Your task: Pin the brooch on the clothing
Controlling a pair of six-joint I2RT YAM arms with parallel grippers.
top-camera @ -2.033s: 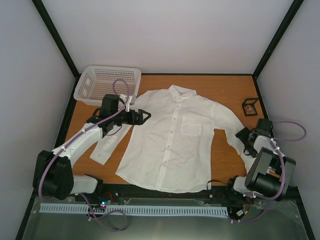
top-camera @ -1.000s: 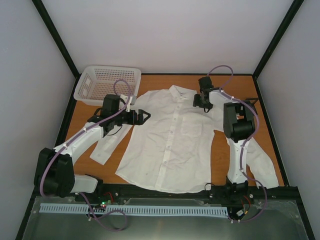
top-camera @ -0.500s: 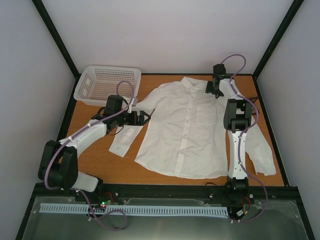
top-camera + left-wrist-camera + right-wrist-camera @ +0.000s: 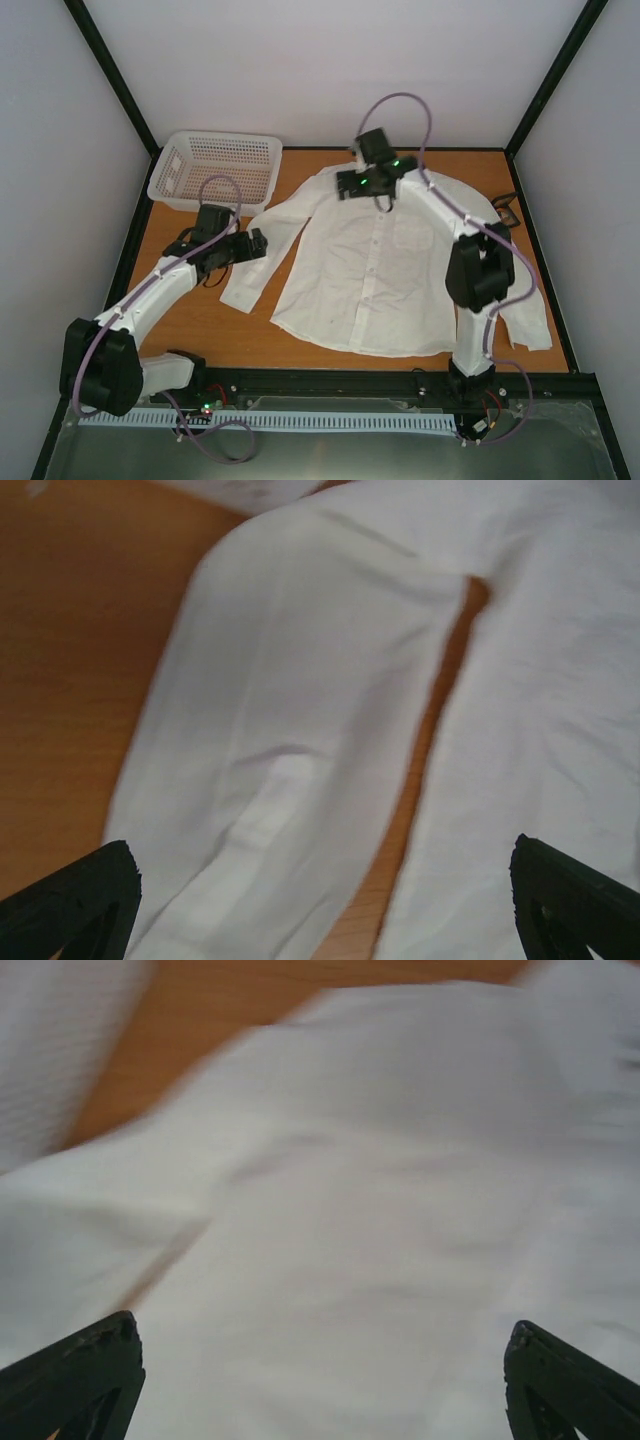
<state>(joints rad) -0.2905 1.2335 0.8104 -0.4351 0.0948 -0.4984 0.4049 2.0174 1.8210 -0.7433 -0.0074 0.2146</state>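
Left pincer (image 4: pixel 257 244): spread wide, empty, poised over shirt (image 4: pixel 380 275) sleeve.
Right pincer (image 4: pixel 345 186): spread wide, empty, over shirt near collar.
Right arm (image 4: pixel 472 270): stretched far across the tabletop (image 4: pixel 200 310).

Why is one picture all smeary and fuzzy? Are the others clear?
Right wrist view: the shirt is smeared and its edges are streaky. Left wrist view: a softer blur, but the folds and the orange table can be made out. Top view: sharp and evenly lit, with the basket holes clear and only faint shadows.
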